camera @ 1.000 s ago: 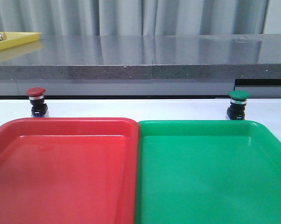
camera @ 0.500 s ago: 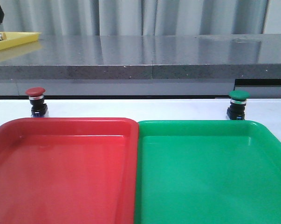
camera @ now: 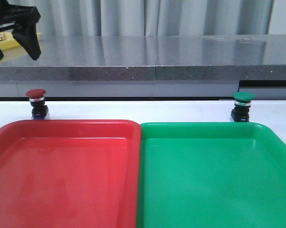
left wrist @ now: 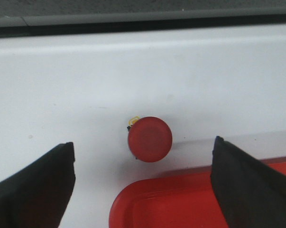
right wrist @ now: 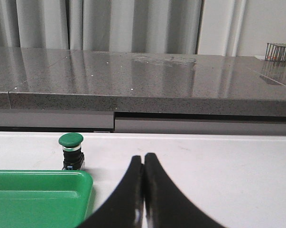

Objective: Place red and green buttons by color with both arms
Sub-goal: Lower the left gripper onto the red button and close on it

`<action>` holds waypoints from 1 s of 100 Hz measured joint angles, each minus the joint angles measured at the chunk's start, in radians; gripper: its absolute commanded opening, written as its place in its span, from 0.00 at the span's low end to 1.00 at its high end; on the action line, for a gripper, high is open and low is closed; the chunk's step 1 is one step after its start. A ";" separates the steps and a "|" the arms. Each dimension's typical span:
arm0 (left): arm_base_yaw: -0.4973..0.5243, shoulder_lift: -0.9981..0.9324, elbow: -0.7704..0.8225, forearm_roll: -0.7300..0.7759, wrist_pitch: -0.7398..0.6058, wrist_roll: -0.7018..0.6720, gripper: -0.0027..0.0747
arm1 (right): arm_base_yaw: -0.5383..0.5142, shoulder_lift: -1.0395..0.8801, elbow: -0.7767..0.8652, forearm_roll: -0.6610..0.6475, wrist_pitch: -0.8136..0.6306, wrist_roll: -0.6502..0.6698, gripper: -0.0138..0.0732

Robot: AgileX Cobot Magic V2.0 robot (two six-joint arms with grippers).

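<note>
grey curtains hang behind a long grey counter, and our white table sits in front of it.

our left gripper is up high at the far left, with its two black fingers wide apart. it points down, and the red button shows right between the fingers, far below. our right gripper is level and well above the table, with its fingers pressed together and nothing in them.

the red button stands on the table just behind the red tray. the green button stands just behind the green tray. both trays hold nothing yet.

we think the buttons are small, light and hard. the round caps look smooth and may slip. the black body under the cap looks like the best place to pinch. a bump could tip one over.
</note>
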 measured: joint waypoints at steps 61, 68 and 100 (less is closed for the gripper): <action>-0.027 0.200 -0.027 -0.016 -0.014 0.004 0.76 | 0.000 0.000 0.000 0.000 0.000 0.000 0.08; -0.027 0.204 -0.027 -0.016 -0.019 0.004 0.73 | 0.000 0.000 0.000 0.000 0.000 0.000 0.08; -0.027 0.204 -0.030 -0.016 -0.026 0.004 0.35 | 0.000 0.000 0.000 0.000 0.000 0.000 0.08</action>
